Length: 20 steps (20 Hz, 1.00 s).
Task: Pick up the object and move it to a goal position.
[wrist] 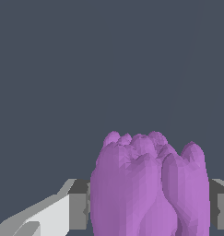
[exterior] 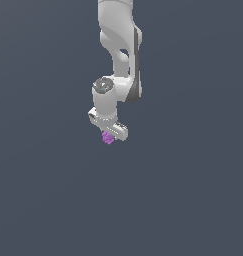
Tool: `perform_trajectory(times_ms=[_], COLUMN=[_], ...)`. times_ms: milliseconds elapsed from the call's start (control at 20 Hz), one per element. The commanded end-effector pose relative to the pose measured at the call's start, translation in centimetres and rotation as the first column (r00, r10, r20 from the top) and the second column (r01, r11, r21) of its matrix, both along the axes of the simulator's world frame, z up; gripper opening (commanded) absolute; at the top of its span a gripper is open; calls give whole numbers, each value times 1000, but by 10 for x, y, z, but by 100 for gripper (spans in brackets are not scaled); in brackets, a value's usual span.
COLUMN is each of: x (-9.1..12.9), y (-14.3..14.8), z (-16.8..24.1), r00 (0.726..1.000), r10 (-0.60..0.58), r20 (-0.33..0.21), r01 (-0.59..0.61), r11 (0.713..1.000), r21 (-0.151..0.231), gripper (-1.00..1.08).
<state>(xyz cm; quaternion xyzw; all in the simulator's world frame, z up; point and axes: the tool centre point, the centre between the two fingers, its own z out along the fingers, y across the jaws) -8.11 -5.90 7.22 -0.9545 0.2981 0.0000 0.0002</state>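
Observation:
The object is a small bright purple lumpy blob, tucked just under the white hand of my arm near the middle of the exterior view. My gripper is shut on it; the fingers themselves are mostly hidden behind the hand there. In the wrist view the purple object fills the space between the two grey finger pads, which press against its sides. Whether it rests on the ground or hangs above it cannot be told. No goal marker shows in either view.
The white arm comes down from the upper edge of the exterior view. Plain dark grey-blue ground lies all around, with no other objects or edges visible.

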Motion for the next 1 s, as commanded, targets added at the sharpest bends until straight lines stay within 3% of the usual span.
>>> perform_trajectory(times_ms=[0,950], x=[-2,-31], y=[9,123], z=[13,188], r00=[1000,1000], r10=[1,-1], r20=[1,1], r01=[-1,1], r11=[1000,1000], r21=[0,-5], gripper=[-100,-100])
